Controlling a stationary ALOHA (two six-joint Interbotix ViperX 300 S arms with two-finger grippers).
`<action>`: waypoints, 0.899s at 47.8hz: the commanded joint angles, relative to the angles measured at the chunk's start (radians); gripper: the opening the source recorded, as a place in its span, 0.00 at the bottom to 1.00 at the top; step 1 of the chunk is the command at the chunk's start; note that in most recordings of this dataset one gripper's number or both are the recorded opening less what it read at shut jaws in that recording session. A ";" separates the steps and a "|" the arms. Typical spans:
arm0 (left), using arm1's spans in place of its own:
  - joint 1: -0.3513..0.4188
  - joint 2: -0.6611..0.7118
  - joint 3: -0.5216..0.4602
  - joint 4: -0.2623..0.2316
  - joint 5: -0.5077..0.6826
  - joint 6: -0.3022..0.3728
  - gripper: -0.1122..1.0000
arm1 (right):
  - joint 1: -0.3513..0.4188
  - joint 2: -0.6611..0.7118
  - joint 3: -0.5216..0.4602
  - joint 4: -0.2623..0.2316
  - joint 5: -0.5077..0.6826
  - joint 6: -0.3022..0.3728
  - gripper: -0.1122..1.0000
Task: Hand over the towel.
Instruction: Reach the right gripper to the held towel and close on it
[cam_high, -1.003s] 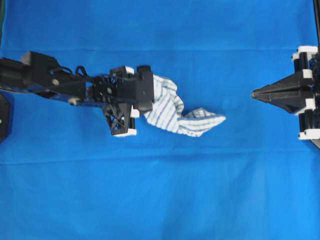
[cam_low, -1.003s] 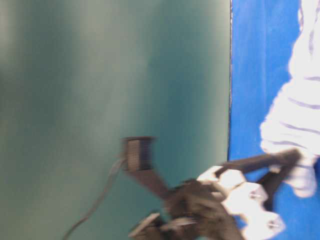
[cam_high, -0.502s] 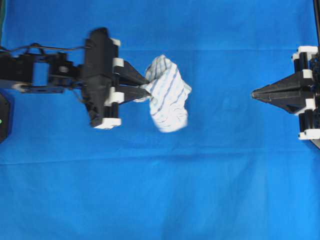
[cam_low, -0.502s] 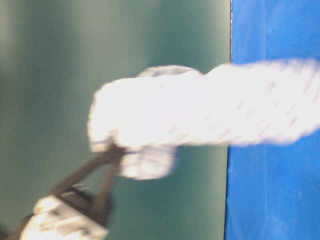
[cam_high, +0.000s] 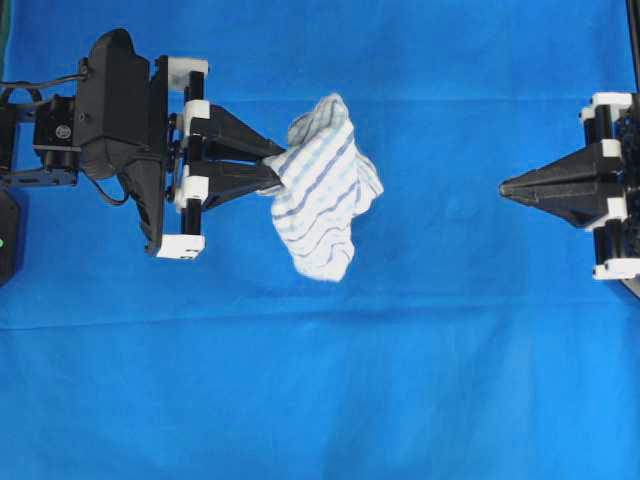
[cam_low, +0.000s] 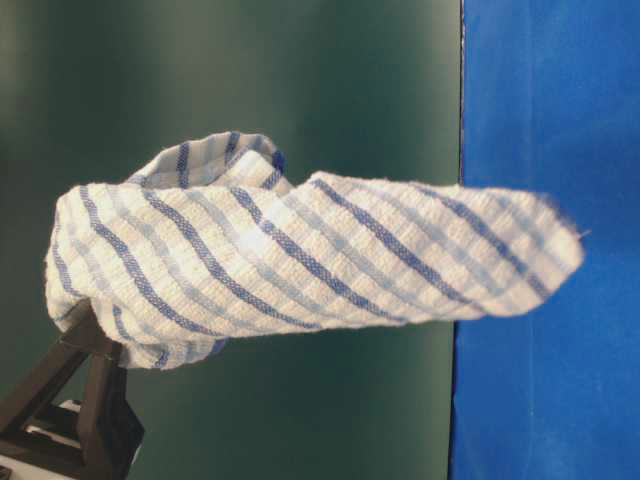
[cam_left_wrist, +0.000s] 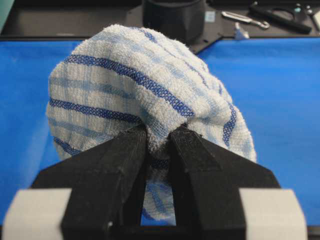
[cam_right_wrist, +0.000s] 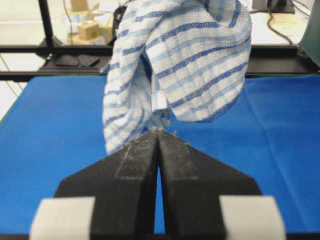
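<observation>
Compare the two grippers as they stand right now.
The left gripper is shut on the towel; the right gripper is shut on nothing. The left holds the towel hanging above the blue sheet; the right sits apart at the table's edge. Both point toward each other.

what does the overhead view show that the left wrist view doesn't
Only the overhead view shows the right gripper shut, parked at the right edge, apart from the towel. Only the left wrist view shows the fingers pinching a fold of towel close up, plus tools on a dark tray behind. Both show the left gripper holding the towel above the blue sheet.
</observation>
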 joint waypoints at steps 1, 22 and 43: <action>-0.003 -0.009 -0.015 -0.002 -0.012 0.000 0.18 | 0.000 0.012 -0.018 0.009 -0.026 0.002 0.10; -0.003 -0.006 -0.017 -0.002 -0.018 0.002 0.18 | 0.046 0.275 -0.104 0.015 -0.242 0.101 0.51; -0.005 -0.006 -0.011 -0.002 -0.017 0.000 0.18 | 0.037 0.672 -0.393 0.049 -0.296 0.109 0.76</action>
